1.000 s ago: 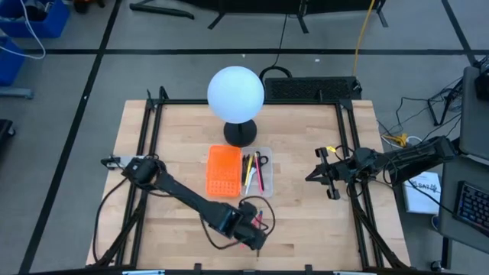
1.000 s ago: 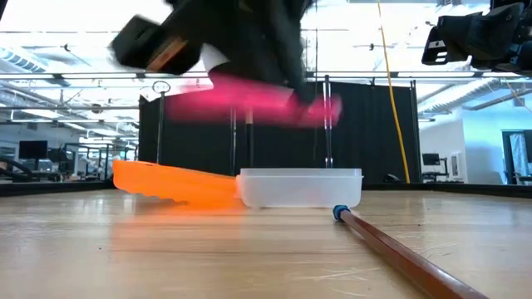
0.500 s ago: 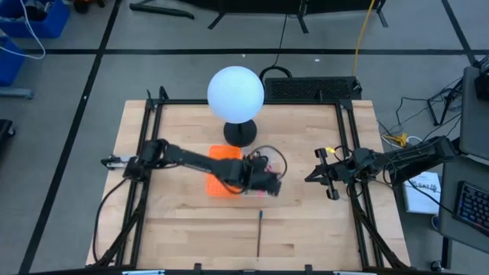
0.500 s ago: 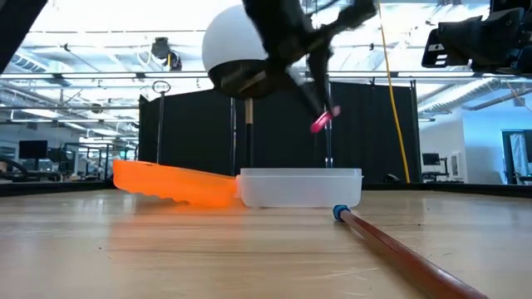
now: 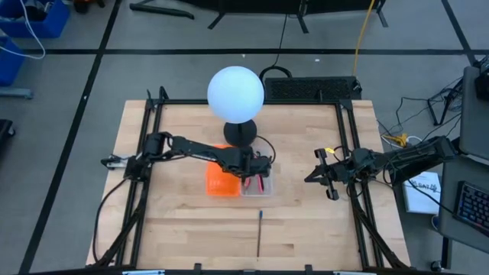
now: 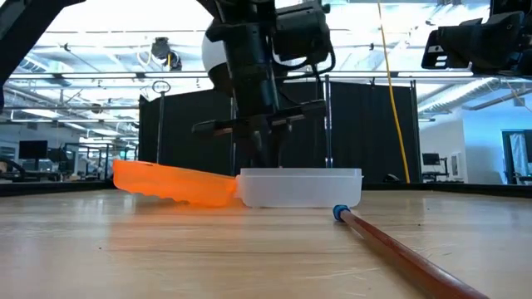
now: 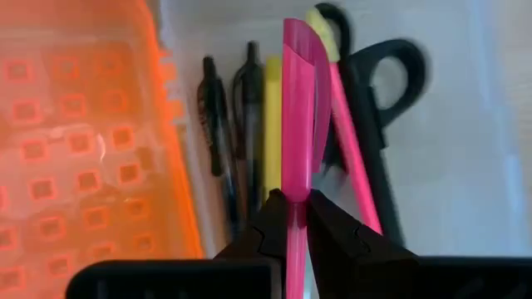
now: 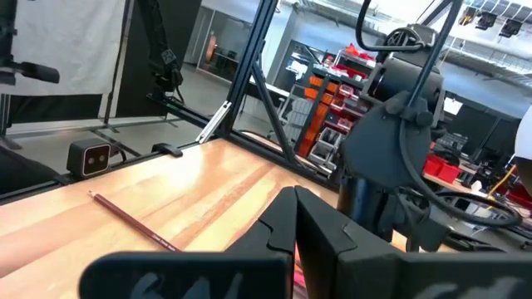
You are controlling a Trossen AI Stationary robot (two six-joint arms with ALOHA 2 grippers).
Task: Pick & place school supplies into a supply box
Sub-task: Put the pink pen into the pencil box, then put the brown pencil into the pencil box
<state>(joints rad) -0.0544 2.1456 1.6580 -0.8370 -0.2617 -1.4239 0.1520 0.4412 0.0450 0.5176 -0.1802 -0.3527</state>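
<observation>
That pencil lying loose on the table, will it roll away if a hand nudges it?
The pencil is long, thin and apparently round, lying on bare wood, so it would probably roll if nudged sideways. It looks stiff and light, so a push at its blue-capped end would likely spin it.

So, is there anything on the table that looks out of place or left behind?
Yes. One pencil lies alone on the bare wood, apart from the supply box, where the other supplies already are. The left gripper holds a pink pen over the box; the right gripper waits at the table's right side.
</observation>
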